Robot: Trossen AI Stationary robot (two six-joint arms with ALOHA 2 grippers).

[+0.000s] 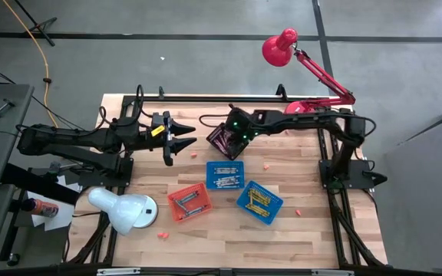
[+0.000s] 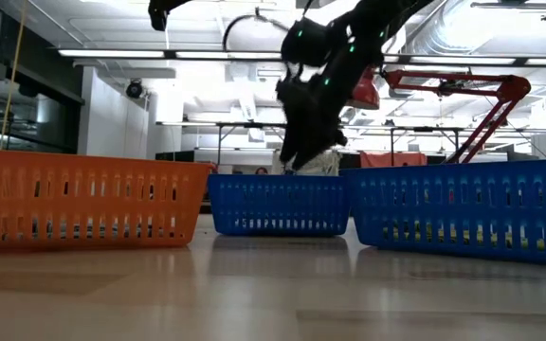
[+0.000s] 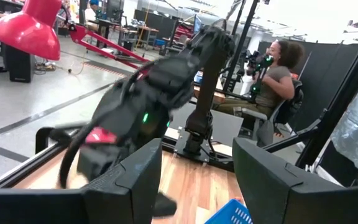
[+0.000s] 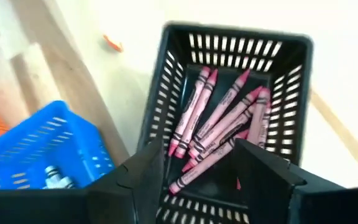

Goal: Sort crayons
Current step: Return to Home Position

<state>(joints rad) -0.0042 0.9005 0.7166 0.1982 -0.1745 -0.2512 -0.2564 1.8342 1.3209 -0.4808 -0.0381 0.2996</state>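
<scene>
While hung over the black basket point(image 4: 235, 34), the right gripper point(image 4: 199, 155) is seen released, empty.
Pink crayons point(image 4: 219, 134) are heaped inside, grouped by colour; the left gripper point(image 3: 197, 152) is kept aside, spread.

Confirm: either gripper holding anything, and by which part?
Nothing held: right gripper is open over the pink crayons in the black basket; left gripper is open and empty.

this looks like a robotics lab inside a big industrial hall. a wooden tabletop point(image 1: 229, 238) with two dark robot arms point(image 1: 298, 123) stands on a grey concrete floor point(image 1: 167, 69), lit by a red lamp point(image 1: 279, 46) and a white lamp point(image 1: 121, 208). behind are long ceiling lights point(image 2: 159, 53), bare ducts point(image 2: 448, 33) and a person point(image 3: 277, 74) seated among equipment.
</scene>
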